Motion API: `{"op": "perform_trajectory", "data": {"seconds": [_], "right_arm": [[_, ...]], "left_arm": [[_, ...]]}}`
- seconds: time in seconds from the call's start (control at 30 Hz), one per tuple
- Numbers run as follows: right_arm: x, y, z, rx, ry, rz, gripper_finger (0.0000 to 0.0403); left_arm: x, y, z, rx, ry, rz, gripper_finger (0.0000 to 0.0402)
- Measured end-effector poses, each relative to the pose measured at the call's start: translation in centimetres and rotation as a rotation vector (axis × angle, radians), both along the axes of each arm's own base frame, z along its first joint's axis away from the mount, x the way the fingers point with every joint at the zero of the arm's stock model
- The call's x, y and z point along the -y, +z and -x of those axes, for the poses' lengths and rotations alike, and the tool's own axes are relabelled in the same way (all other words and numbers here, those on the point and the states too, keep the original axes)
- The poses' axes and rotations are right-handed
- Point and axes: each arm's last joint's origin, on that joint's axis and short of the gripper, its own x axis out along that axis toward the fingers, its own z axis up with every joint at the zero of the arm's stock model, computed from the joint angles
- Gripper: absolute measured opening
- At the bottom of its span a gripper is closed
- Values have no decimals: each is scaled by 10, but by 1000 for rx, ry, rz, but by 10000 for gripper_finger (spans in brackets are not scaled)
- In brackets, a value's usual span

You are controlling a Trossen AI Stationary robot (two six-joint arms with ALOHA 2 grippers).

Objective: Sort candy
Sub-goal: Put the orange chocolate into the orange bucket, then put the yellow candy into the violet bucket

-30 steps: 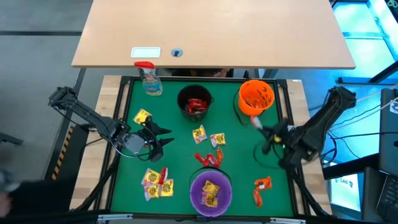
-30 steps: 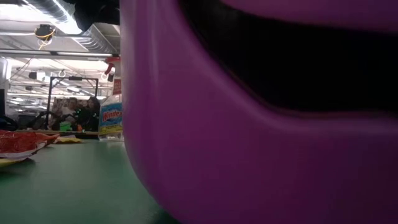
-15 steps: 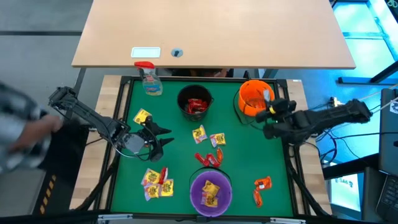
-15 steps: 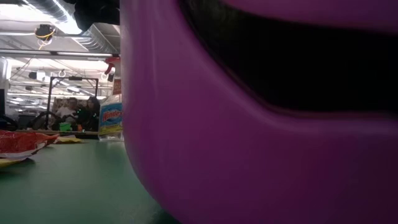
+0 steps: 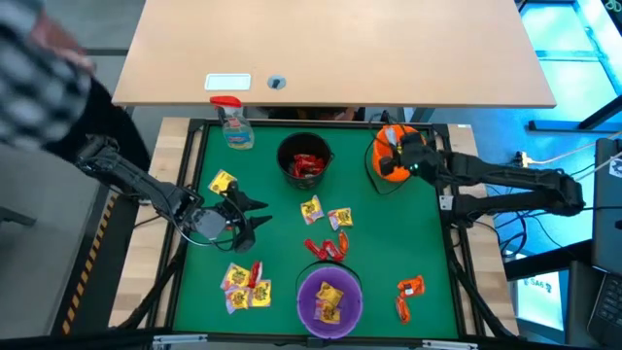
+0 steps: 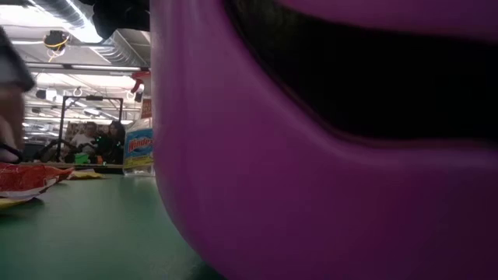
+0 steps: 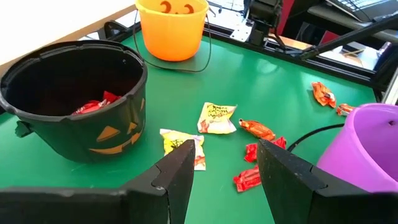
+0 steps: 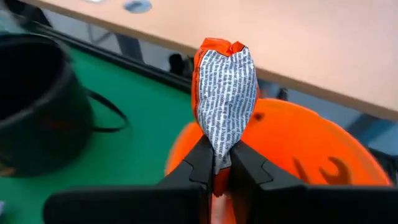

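Drop step for orange candy [image 8: 225, 99]: pinched upright between closed fingers of right gripper [image 8: 217, 167] directly over orange bucket [image 5: 399, 161]; next, release squarely inside rim; left gripper [image 7: 224, 163] idle, fingers apart, well left of orange bucket

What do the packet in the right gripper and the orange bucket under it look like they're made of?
Orange packet: thin crinkly film, likely plastic or foil; its printed silvery back puckers where the right gripper pinches it. Orange bucket: probably moulded plastic, with smooth, slightly glossy walls.
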Motion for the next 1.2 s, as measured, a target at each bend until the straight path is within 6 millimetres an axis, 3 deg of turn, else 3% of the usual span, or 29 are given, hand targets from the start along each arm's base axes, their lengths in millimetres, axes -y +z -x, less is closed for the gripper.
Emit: {"op": "perform_trajectory", "data": {"seconds": [0.17, 0.37, 0.67, 0.87, 1.03, 1.2], "right_arm": [[19, -9, 15, -70, -21, -152, 30], [29, -15, 24, -114, 27, -262, 38], [28, -12, 23, -127, 102, -267, 149], [24, 27, 19, -21, 285, -299, 195], [7, 66, 20, 98, 427, -236, 190], [-22, 80, 23, 142, 534, -197, 173]], "left_arm": [[0, 0, 0, -2, -4, 2, 163], [0, 0, 0, -1, 1, -6, 163], [0, 0, 0, -1, 1, -8, 163], [0, 0, 0, 1, 10, -14, 163], [0, 0, 0, -13, -9, -43, 163], [0, 0, 0, -17, -14, -51, 163]]}}
